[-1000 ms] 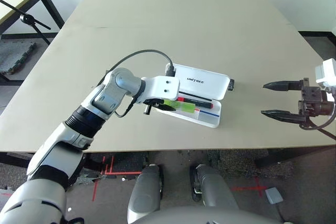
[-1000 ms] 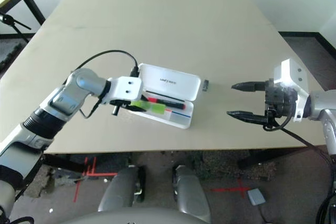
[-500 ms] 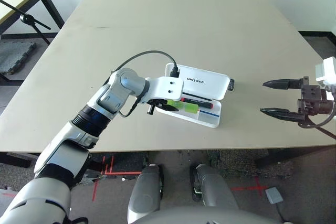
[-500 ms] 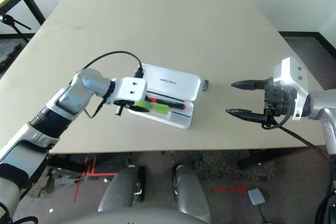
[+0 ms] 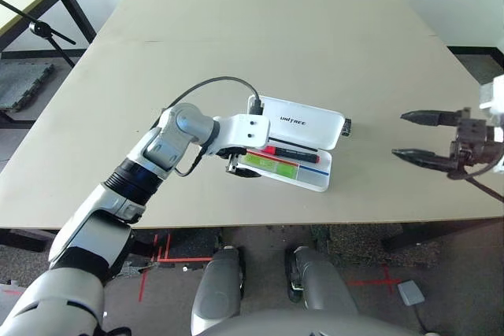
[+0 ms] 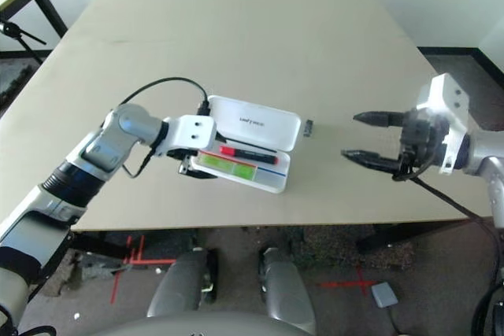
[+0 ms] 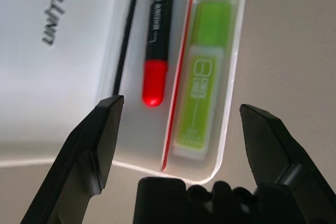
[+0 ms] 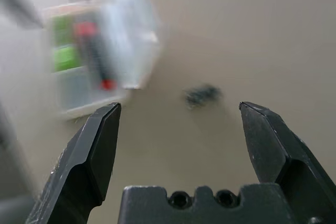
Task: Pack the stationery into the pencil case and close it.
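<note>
The white pencil case (image 5: 321,182) lies open mid-table, its lettered lid (image 5: 311,130) tilted up at the back. A lime-green highlighter (image 5: 272,166) lies flat in the tray's near compartment, with the red-and-black marker (image 5: 294,152) beside it. My left gripper (image 7: 178,106) hovers open over the case's left end, one finger on each side of the highlighter (image 7: 202,98), touching nothing. A tiny dark clip (image 5: 347,125) sits on the table just right of the lid. My right gripper (image 5: 411,134) hangs open farther right, pointing toward the clip (image 8: 202,95).
The tan table (image 5: 276,45) stretches bare behind the case. Its front edge runs close below the case. My left arm's black cable (image 5: 209,84) loops over the wrist. Another table and a stand (image 5: 43,29) are at the far left.
My left gripper has opened and let go of the highlighter, which now lies flat in the tray. The right gripper has shifted slightly, still open.
</note>
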{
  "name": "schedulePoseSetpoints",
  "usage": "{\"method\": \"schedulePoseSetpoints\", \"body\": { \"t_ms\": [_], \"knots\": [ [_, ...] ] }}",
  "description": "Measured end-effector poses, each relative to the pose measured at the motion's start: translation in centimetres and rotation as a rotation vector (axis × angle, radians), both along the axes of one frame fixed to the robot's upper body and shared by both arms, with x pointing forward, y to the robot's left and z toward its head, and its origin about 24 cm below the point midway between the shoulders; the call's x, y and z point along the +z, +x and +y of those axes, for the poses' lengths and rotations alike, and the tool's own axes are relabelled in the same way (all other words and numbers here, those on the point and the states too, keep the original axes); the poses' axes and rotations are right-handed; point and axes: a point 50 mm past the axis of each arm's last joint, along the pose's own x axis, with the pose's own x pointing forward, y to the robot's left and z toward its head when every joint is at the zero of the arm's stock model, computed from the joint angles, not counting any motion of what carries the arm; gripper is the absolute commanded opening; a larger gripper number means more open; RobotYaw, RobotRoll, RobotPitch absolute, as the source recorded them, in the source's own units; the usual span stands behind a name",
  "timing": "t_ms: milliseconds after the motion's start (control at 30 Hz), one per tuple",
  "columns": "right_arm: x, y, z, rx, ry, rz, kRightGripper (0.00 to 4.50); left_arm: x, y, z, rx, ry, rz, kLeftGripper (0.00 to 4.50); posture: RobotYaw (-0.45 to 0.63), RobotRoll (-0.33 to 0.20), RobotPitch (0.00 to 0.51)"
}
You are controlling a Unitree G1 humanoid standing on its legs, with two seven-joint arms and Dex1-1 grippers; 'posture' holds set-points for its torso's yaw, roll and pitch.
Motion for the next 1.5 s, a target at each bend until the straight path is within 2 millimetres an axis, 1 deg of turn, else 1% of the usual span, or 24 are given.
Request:
{"method": "schedulePoseSetpoints", "body": {
  "t_ms": [33,67,133,267,333,433,533,600,733,833,933,1033,1133,1167,1200,1267,1300,1333,1433,1467,1500],
  "knots": [
    [0.1,0.4,-0.5,-0.086,-0.001,0.01,4.5,0.3,0.1,0.4,0.015,-0.006,0.003,4.47,0.17,0.0,0.109],
    [0.0,0.5,-0.8,-0.133,0.0,0.021,4.5,0.5,0.1,0.8,0.03,-0.012,0.004,4.47,0.17,0.0,0.109],
    [-0.6,0.9,-0.6,-0.208,0.032,0.063,4.5,1.1,0.1,1.5,0.053,-0.034,0.005,4.47,0.17,0.0,0.107],
    [-2.7,2.0,1.1,-0.378,0.126,0.215,4.5,2.4,0.0,2.9,0.096,-0.078,0.007,4.47,0.18,0.0,0.106],
    [-3.4,2.4,2.2,-0.419,0.141,0.268,4.5,2.6,-0.2,3.6,0.127,-0.087,0.015,4.47,0.19,0.0,0.106],
    [-4.0,3.1,4.1,-0.44,0.17,0.305,4.5,2.9,-0.2,3.9,0.145,-0.101,0.018,4.47,0.21,0.0,0.105],
    [-4.4,4.1,6.3,-0.464,0.196,0.318,4.5,2.6,-0.4,4.1,0.169,-0.104,0.032,4.47,0.22,0.0,0.105],
    [-4.6,4.6,7.3,-0.478,0.187,0.325,4.5,2.4,-0.6,4.1,0.174,-0.103,0.042,4.47,0.22,0.0,0.106],
    [-5.1,5.2,8.6,-0.512,0.146,0.325,4.5,2.4,-0.7,4.1,0.188,-0.104,0.048,4.47,0.23,0.0,0.107],
    [-5.7,5.5,8.9,-0.542,0.133,0.346,4.5,2.4,-0.7,4.1,0.196,-0.104,0.051,4.47,0.23,0.0,0.108],
    [-6.8,5.7,9.7,-0.547,0.136,0.384,4.5,2.5,-0.8,4.0,0.194,-0.103,0.049,4.47,0.24,0.0,0.109],
    [-7.2,5.8,10.0,-0.554,0.129,0.394,4.5,2.6,-0.9,3.9,0.193,-0.103,0.048,4.47,0.24,0.0,0.109],
    [-7.4,5.8,10.1,-0.563,0.127,0.391,3.88,2.5,-0.9,4.0,0.2,-0.103,0.052,4.5,0.24,0.0,0.108],
    [-7.5,5.9,10.1,-0.569,0.126,0.389,3.55,2.5,-0.9,4.0,0.202,-0.104,0.051,4.5,0.24,0.0,0.107],
    [-7.5,5.9,10.1,-0.575,0.124,0.386,3.2,2.5,-0.9,4.0,0.204,-0.104,0.05,4.5,0.24,0.0,0.107],
    [-7.6,6.0,10.3,-0.572,0.132,0.387,2.35,2.5,-0.8,4.0,0.205,-0.105,0.049,4.5,0.24,0.0,0.107],
    [-7.7,6.0,10.4,-0.569,0.135,0.388,2.04,2.5,-0.8,4.0,0.206,-0.105,0.048,4.5,0.24,0.0,0.107],
    [-7.7,6.0,10.5,-0.565,0.137,0.389,1.59,2.5,-0.8,4.0,0.207,-0.106,0.047,4.5,0.23,0.0,0.107],
    [-7.6,5.9,10.4,-0.559,0.135,0.392,0.53,2.5,-0.8,4.0,0.209,-0.106,0.046,4.5,0.23,0.0,0.107],
    [-7.4,5.9,10.2,-0.562,0.128,0.388,0.28,2.5,-0.8,4.0,0.211,-0.106,0.045,4.5,0.23,0.0,0.107],
    [-7.3,5.8,9.9,-0.566,0.121,0.385,0.28,2.5,-0.8,4.1,0.213,-0.105,0.044,4.5,0.23,0.0,0.107]
  ]
}}
